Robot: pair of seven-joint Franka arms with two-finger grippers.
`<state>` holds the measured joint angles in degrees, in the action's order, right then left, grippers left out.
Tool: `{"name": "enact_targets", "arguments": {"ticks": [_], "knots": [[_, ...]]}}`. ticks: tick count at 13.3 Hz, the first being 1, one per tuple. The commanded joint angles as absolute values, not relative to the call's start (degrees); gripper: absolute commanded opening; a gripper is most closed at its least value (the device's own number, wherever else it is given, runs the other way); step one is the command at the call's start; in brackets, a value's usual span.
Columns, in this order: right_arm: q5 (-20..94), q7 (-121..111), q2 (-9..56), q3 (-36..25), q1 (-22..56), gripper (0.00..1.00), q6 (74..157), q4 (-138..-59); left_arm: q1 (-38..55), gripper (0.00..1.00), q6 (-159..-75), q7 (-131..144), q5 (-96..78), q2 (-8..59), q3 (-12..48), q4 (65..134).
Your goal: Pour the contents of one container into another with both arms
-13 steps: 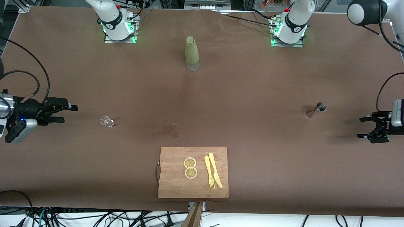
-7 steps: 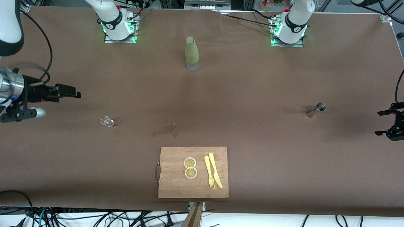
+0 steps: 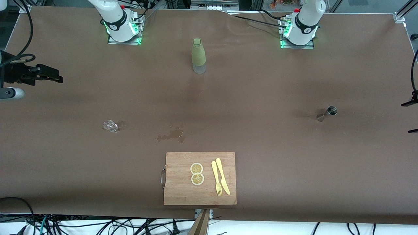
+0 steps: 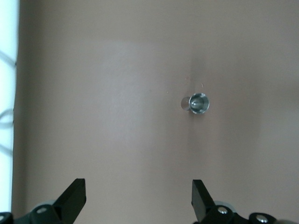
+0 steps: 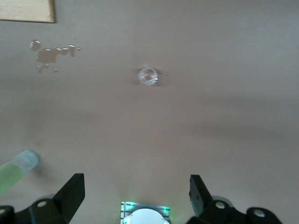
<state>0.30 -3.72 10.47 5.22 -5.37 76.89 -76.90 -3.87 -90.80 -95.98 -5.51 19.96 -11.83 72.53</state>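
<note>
**Both pincers spread wide and empty, jigger and cup standing alone on the bench**

Front view: the steel jigger [image 3: 327,113] stands on the brown bench [image 3: 248,98] toward the left arm's end, at about three o'clock from the bench's middle. The clear glass cup [image 3: 110,125] sits toward the right arm's end, at roughly nine o'clock, well apart from the jigger. Between them lies a small wet spill [image 3: 171,135], and at six o'clock from it a wooden cutting board [image 3: 178,192] carries two lemon slices [image 3: 197,173], a yellow fork [image 3: 216,178] and a yellow knife [image 3: 222,176]. The olive-green bottle [image 3: 198,55] stands at twelve o'clock, between the arm bases. The right pincer [image 3: 49,74] hangs over the bench's edge at its own end; only the fingertips of the left pincer [image 3: 410,117] show at the frame's edge.

Left wrist view: the left pincer [image 4: 138,200] has its fingers [image 4: 74,198] wide apart, nothing between them, the jigger [image 4: 197,103] seen from above.

Right wrist view: the right pincer [image 5: 135,196] is likewise spread and empty, above the cup [image 5: 147,76], the spill [image 5: 50,54] and the bottle [image 5: 15,170].
</note>
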Motion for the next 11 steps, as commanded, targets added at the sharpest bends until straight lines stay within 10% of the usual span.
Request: {"name": "enact_targets", "arguments": {"ticks": [1,11], "knots": [[-4.03,-4.83,5.98,4.92,-5.80,1.00,77.34,-79.45,-0.54,1.00,-91.50,-80.21,-1.50,12.94,-11.86,79.53],[-2.37,-3.34,4.22,5.80,-5.19,1.00,76.55,-81.74,6.06,1.00,-83.33,-28.96,-2.19,5.29,-11.78,84.89]]}}
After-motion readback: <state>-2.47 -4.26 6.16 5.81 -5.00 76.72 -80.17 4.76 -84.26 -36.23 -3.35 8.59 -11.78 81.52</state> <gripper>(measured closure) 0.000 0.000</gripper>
